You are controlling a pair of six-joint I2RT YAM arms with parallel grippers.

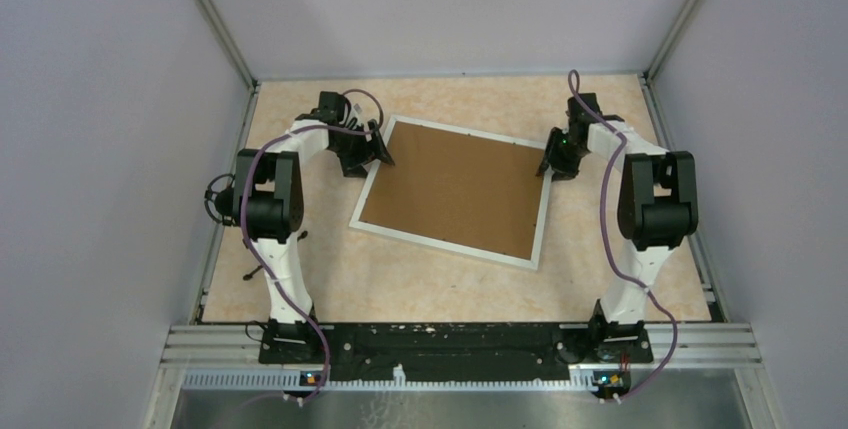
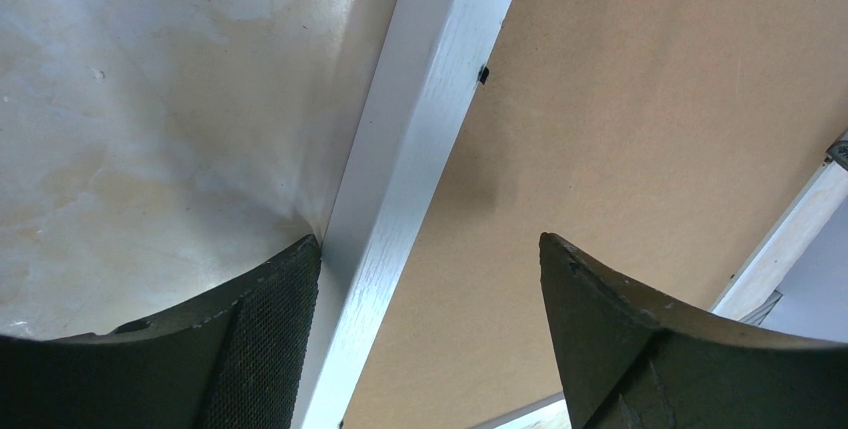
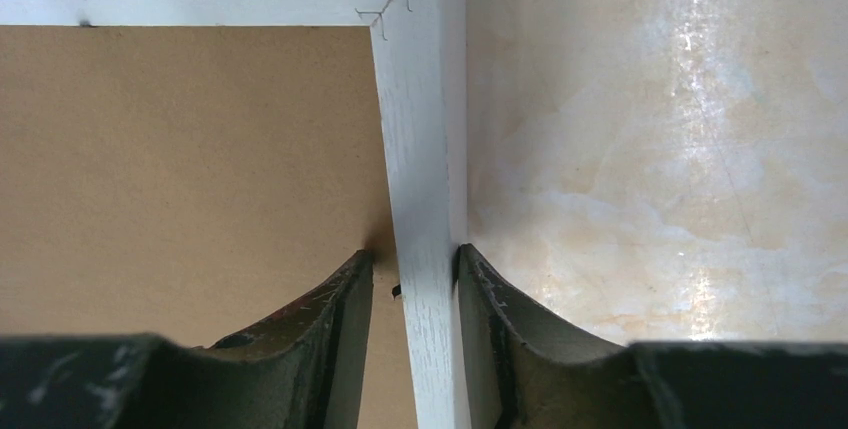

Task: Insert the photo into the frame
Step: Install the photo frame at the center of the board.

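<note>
The frame (image 1: pixel 445 246) lies flat on the table with its thin white bars around a plain brown board (image 1: pixel 455 189). The photo is hidden. My left gripper (image 1: pixel 378 154) is at the frame's far left bar. In the left wrist view the left gripper (image 2: pixel 430 239) stands open and wide astride that white bar (image 2: pixel 420 119), one fingertip beside the bar's outer edge and the other over the board (image 2: pixel 640 129). My right gripper (image 3: pixel 413 251) straddles the right bar (image 3: pixel 415 129) near its far corner. Its outer finger touches the bar, while its inner finger (image 3: pixel 330 329) stands a little apart over the board.
The beige marbled tabletop (image 1: pixel 420 284) surrounds the frame on all sides. Grey enclosure walls (image 1: pixel 100 149) stand to the left, right and back. A metal rail (image 1: pixel 460 349) with both arm bases runs along the near edge.
</note>
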